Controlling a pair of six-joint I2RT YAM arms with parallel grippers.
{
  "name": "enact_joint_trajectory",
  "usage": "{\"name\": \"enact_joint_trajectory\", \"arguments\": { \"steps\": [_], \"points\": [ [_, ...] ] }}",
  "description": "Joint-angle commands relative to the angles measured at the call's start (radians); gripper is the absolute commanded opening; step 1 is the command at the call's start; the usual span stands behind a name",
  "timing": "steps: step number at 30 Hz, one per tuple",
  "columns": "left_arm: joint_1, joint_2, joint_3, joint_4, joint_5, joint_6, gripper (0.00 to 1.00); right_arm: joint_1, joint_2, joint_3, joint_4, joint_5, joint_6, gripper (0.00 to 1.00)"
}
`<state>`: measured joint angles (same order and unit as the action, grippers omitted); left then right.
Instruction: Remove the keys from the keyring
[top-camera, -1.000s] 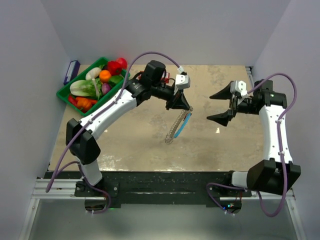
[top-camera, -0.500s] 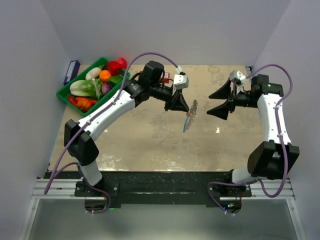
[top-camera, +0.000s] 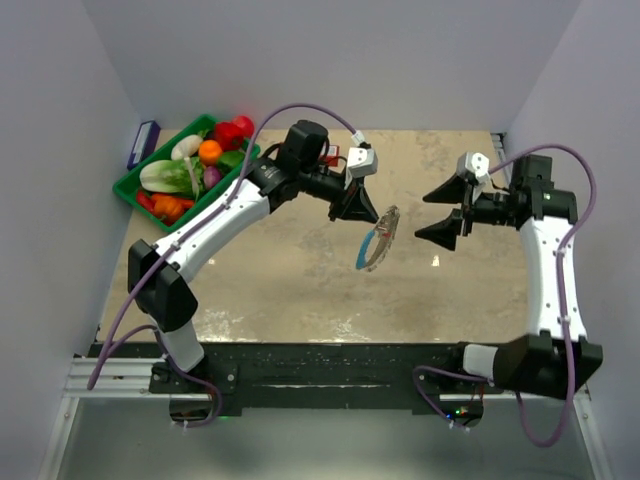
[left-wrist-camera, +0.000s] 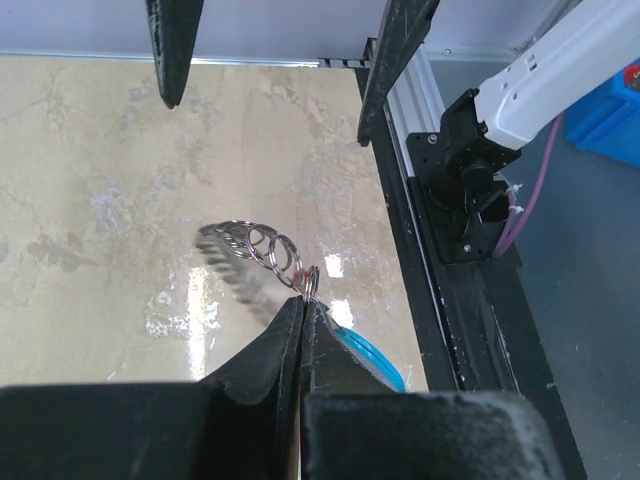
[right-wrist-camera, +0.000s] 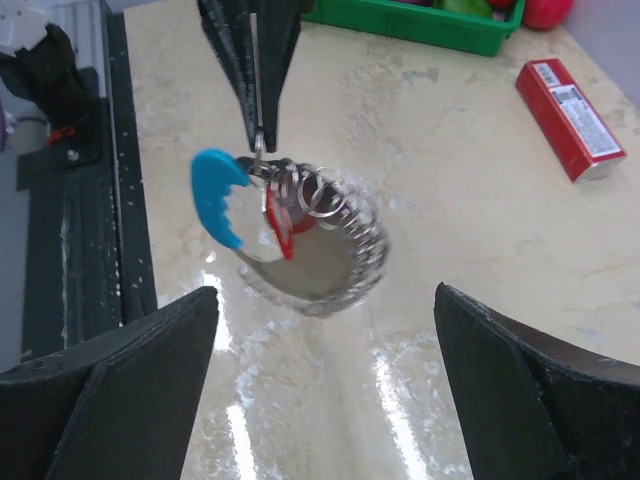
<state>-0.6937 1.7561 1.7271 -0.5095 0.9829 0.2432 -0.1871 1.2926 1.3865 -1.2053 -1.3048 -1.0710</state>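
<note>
The keyring hangs in the air over the middle of the table, with its blue section to one side. A fringe of small silvery rings and one red piece are strung on it, blurred by motion. My left gripper is shut on the ring's top, its fingertips pinching the wire. My right gripper stands wide open just right of the ring and holds nothing. In the right wrist view its fingers flank the hanging loop from below without touching it.
A green bin of toy vegetables sits at the back left, with a small blue box against the wall beside it. A long red box lies on the table behind the ring. The black rail runs along the near edge.
The keyring hung slanting toward the front left a second ago. It has swung up and toward the right gripper and now hangs as an open loop. The right gripper has turned slightly, still open.
</note>
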Motion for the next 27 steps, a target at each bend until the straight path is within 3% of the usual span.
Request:
{"name": "enact_joint_trajectory", "arguments": {
  "steps": [1,3,7,13,16,20,27],
  "points": [
    [0.008,-0.03,0.051,0.06,0.057,-0.051,0.0,0.098,-0.2,-0.131,0.455,0.155,0.337,0.9],
    [0.007,-0.024,0.04,0.075,0.069,-0.07,0.0,0.135,-0.222,-0.15,0.445,0.193,0.358,0.88],
    [0.01,-0.014,0.017,0.15,0.132,-0.158,0.0,0.23,-0.253,-0.225,0.634,0.304,0.471,0.87],
    [0.01,-0.001,-0.029,0.252,0.198,-0.267,0.0,0.27,-0.243,-0.256,0.748,0.334,0.562,0.86],
    [0.01,0.0,-0.047,0.305,0.229,-0.326,0.0,0.271,-0.243,-0.274,0.779,0.309,0.597,0.8],
    [0.011,0.002,-0.087,0.41,0.278,-0.429,0.0,0.275,-0.245,-0.261,0.728,0.243,0.574,0.68],
    [0.013,0.008,-0.132,0.56,0.338,-0.55,0.0,0.275,-0.248,-0.169,0.488,0.17,0.334,0.6]
  ]
}}
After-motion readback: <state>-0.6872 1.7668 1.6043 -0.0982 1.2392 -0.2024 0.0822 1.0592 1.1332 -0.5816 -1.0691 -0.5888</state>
